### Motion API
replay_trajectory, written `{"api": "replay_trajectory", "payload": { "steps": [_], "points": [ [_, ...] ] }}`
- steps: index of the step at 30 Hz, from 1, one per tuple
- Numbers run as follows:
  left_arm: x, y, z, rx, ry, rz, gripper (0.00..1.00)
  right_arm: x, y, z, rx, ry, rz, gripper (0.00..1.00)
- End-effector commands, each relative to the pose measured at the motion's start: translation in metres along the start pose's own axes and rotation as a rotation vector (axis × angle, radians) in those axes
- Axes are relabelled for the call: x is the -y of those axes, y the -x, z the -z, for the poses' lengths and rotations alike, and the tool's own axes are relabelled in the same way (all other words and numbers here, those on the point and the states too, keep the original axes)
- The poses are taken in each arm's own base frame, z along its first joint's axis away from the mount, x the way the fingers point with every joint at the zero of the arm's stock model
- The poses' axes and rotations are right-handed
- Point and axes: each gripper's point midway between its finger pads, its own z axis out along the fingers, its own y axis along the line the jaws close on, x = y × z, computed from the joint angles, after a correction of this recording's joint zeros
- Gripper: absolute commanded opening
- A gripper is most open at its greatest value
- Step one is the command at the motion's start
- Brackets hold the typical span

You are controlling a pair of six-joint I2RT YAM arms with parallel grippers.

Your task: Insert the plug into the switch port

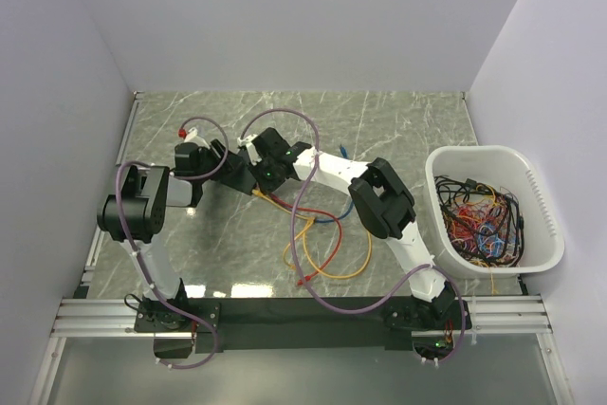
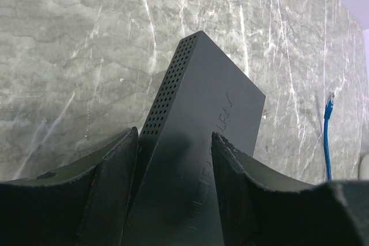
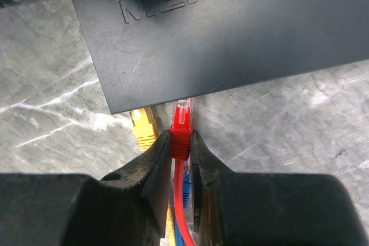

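Indoors, marbled table (image 1: 398, 130), white walls (image 1: 285, 16), left tool (image 2: 174, 135) gripping switch (image 2: 213, 90), right tool (image 3: 180, 137) pinching plug (image 3: 183, 116), seemingly unseated

The left arm (image 1: 133, 208) and right arm (image 1: 384, 201) pair white links with black joints, lilac cables (image 1: 356, 310) and black fingers (image 2: 109, 194).

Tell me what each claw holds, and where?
The left gripper clamps the switch across its sides; the right gripper pinches the red plug by its boot.

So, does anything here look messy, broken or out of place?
Nothing looks broken or spilled. The only untidy spots are the tangle of cables heaped in the tub on the right, and the blue, red and yellow cables sprawled on the table.
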Motion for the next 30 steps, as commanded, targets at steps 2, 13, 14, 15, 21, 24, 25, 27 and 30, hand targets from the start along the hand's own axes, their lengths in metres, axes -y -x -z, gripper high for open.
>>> {"api": "replay_trajectory", "payload": {
  "steps": [2,13,14,15,21,24,25,27,30],
  "points": [
    [0.024,-0.13,0.032,-0.494,-0.072,0.194,0.58,-0.041,0.105,0.014,0.384,0.114,0.156,0.0],
    [0.024,-0.132,0.025,-0.509,-0.09,0.206,0.57,-0.076,0.123,0.033,0.446,0.268,0.205,0.0],
    [0.024,-0.132,0.024,-0.51,-0.089,0.207,0.56,-0.077,0.126,0.035,0.458,0.272,0.205,0.0],
    [0.023,-0.133,0.024,-0.514,-0.086,0.208,0.57,-0.077,0.128,0.037,0.466,0.27,0.202,0.0],
    [0.023,-0.134,0.027,-0.52,-0.085,0.206,0.56,-0.075,0.132,0.032,0.473,0.279,0.174,0.0],
    [0.024,-0.134,0.027,-0.522,-0.086,0.204,0.56,-0.068,0.132,0.031,0.463,0.233,0.155,0.0],
    [0.024,-0.133,0.028,-0.523,-0.079,0.204,0.56,-0.064,0.132,0.035,0.461,0.211,0.147,0.0],
    [0.023,-0.128,0.027,-0.508,-0.062,0.191,0.56,-0.05,0.119,0.032,0.432,0.157,0.126,0.0],
    [0.022,-0.119,0.026,-0.481,-0.029,0.179,0.57,-0.038,0.104,0.048,0.42,0.119,0.105,0.0]
  ]
}}
